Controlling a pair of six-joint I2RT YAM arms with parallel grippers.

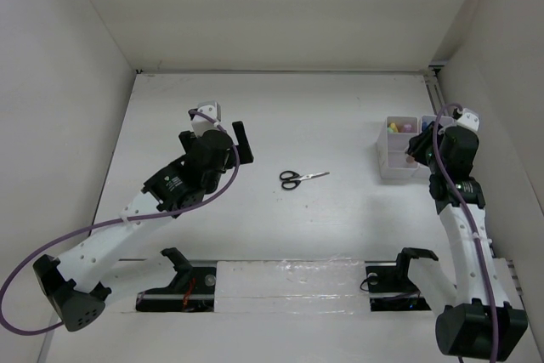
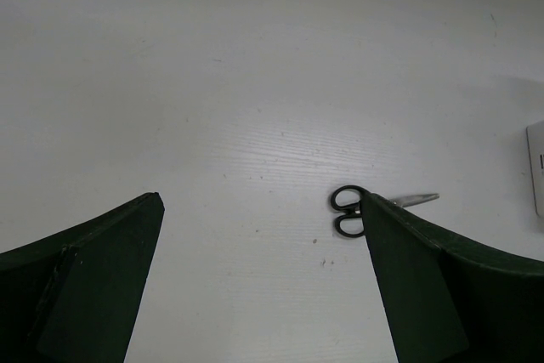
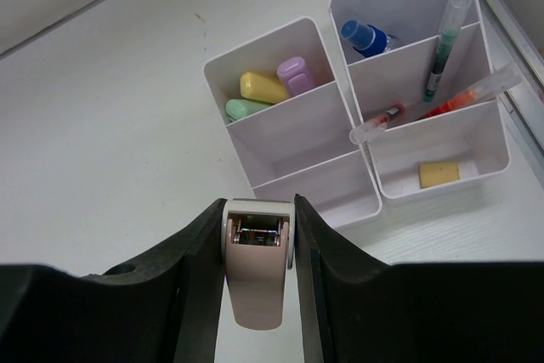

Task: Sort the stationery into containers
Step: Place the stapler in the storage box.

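Black-handled scissors lie flat mid-table; in the left wrist view the scissors are partly hidden behind my right finger. My left gripper is open and empty, above the table left of them. The white bins stand at the right. They hold yellow, pink and pale green markers, a blue-capped bottle, a dark pen and red pens. My right gripper is shut on a small pink stapler-like piece, above the bins' near edge.
A small yellow block lies in the near right bin. White walls enclose the table on the left, back and right. A rail runs along the right edge. A taped strip and both arm bases sit at the near edge.
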